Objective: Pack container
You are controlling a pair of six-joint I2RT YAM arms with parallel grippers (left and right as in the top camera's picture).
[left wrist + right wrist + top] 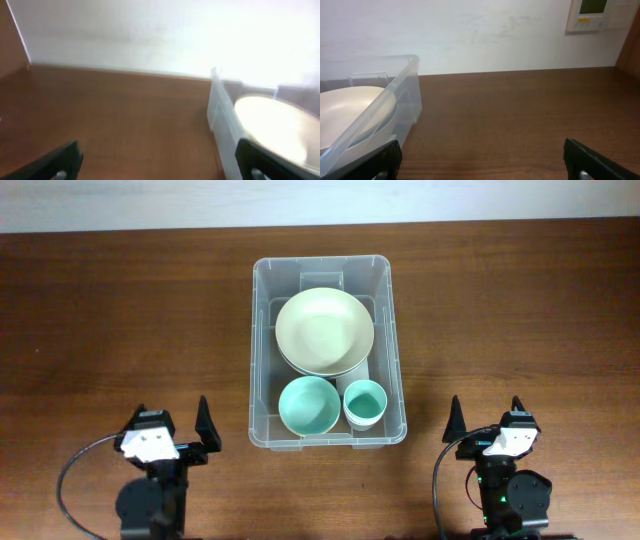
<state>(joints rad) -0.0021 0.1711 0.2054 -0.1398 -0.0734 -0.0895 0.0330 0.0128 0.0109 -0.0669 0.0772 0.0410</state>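
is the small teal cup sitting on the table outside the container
No, the small teal cup stands inside the container, right beside the teal bowl.

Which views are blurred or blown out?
Left wrist: soft all over, and the wall is overexposed at upper right, washing out the container and the cream bowl. Right wrist: sharp, evenly lit. Overhead: sharp, evenly lit.

Left wrist view is blurred and glare-washed; others sharp, evenly lit.
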